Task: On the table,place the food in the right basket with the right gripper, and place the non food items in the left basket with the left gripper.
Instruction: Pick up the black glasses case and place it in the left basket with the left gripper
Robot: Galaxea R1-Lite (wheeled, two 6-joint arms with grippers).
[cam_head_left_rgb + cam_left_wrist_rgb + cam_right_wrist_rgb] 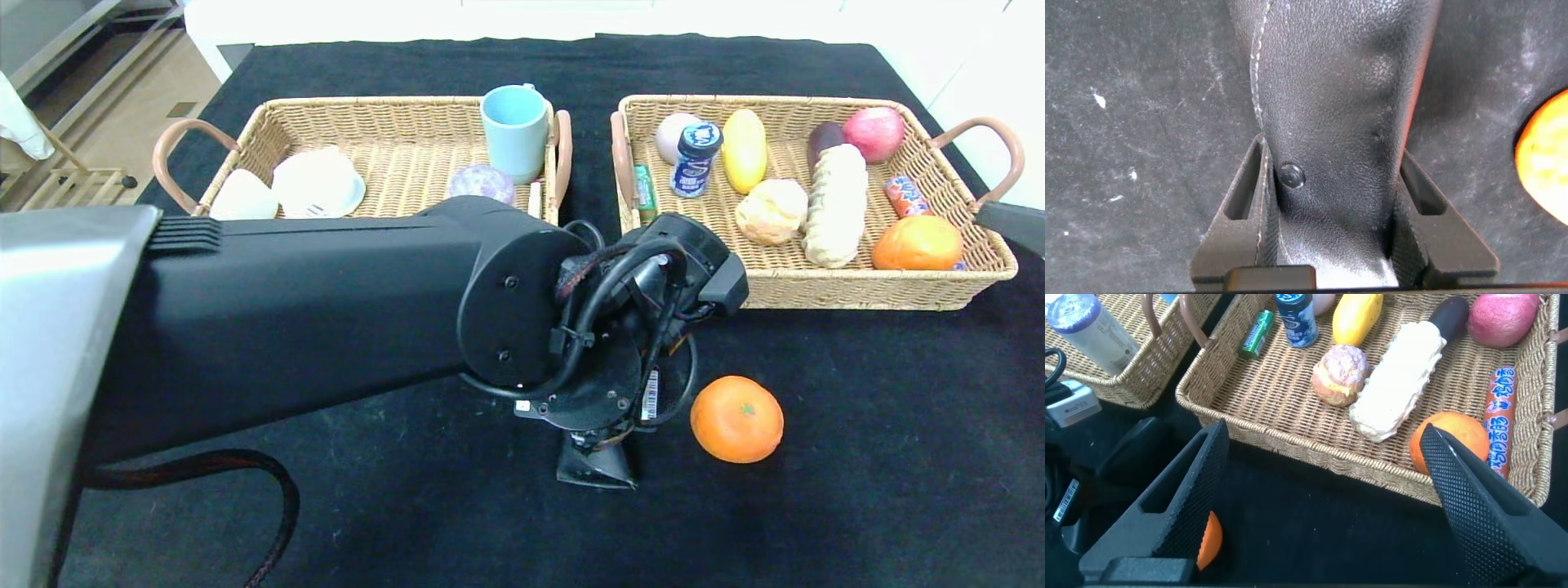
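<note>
My left gripper [596, 467] points straight down at the black table, just left of a loose orange [736, 419]. In the left wrist view the gripper [1331, 151] is shut on a black leather item [1331, 73] with white stitching and a stud, one finger on each side. The orange shows at that view's edge [1547, 163]. My right gripper [1323, 449] is open and empty, held above the table in front of the right basket [816, 102]. In the head view only its tip [1012, 224] shows. The left basket [392, 106] stands behind my left arm.
The right basket holds an orange [917, 242], long bread [836, 204], a bun, a yellow fruit, an apple, a bottle and snack packs. The left basket holds a blue cup [514, 131], a purple ball and white items. My left arm hides much of the table's middle.
</note>
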